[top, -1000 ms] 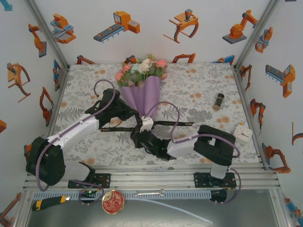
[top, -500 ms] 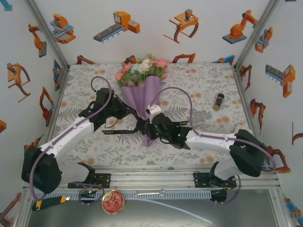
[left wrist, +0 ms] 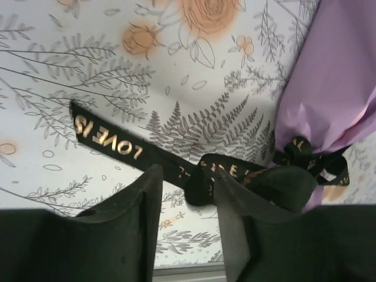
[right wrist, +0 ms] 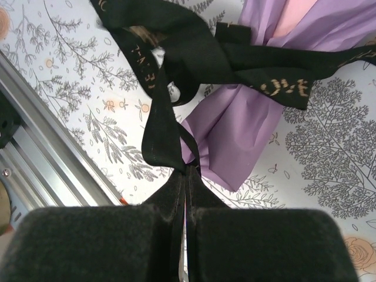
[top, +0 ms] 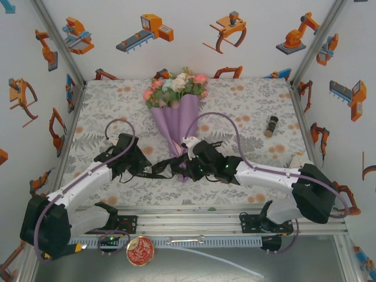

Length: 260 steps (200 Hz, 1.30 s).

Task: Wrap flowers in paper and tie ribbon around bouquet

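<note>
bouquet (top: 175,114) lies on the counter (top: 247,111) in the top view, heads at 12 o'clock, cone tip at 6, where the ribbon (top: 160,170) crosses it between left pincer (top: 140,167) and right pincer (top: 183,167). on the left wrist view the left pincer (left wrist: 188,182) is spread, ribbon (left wrist: 117,141) across its gap, paper (left wrist: 329,76) at 2 o'clock. on the right wrist view the right pincer (right wrist: 186,176) is pressed together, pinching a ribbon (right wrist: 161,129) strand, paper (right wrist: 235,129) at 1 o'clock.
</note>
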Tool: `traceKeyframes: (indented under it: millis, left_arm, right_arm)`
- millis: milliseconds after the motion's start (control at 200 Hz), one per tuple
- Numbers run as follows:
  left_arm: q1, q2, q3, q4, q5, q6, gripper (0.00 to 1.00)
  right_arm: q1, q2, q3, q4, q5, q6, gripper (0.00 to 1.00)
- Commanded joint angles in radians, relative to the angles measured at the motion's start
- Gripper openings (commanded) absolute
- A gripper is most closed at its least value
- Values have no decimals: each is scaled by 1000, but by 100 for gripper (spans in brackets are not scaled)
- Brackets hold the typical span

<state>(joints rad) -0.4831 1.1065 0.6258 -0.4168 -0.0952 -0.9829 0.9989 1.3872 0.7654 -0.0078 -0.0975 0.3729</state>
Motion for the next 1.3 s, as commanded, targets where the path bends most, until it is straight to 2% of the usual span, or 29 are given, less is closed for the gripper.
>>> traceKeyframes:
  millis: [0,105,260,385,496,591,681,771,891,1066,1237,1297]
  left_arm:
    - [9,-13,125,-98,-95,134,53]
    - [0,7,239,-112,-75,315,55]
    - [-90,126,339,70,293,612,47]
    - [-199,278,422,94,384,791,44]
    - [-211,407,447,171,475,767,44]
    - [-213,487,461,191,465,735,44]
    - [-214,507,430,242,462,710,45]
    - [-213,526,402,300,534,690,46]
    - [-213,569,411,269,555,668,45]
    - [-214,573,381,270,572,653,32]
    - [-207,558,373,277,579,640,12]
    - [-200,545,372,289,601,619,8]
  right_arm:
    - [1,15,12,-33,-31,-21,0]
    - [1,26,18,-48,-41,-23,0]
    - [1,20,2,-41,-41,-25,0]
    - [1,11,-13,-27,-37,-26,0]
    - [1,16,-17,-5,-42,-21,1]
    - [0,16,-19,0,-42,-18,0]
    - [0,11,-26,7,-41,-17,0]
    - [0,-1,-36,8,-32,-17,0]
    - [-2,-21,-46,10,-19,-20,0]
    - [-9,-41,-58,25,2,-19,0]
    - [-18,-53,-60,38,8,-17,0]
    - [-20,-58,-54,37,12,-19,0]
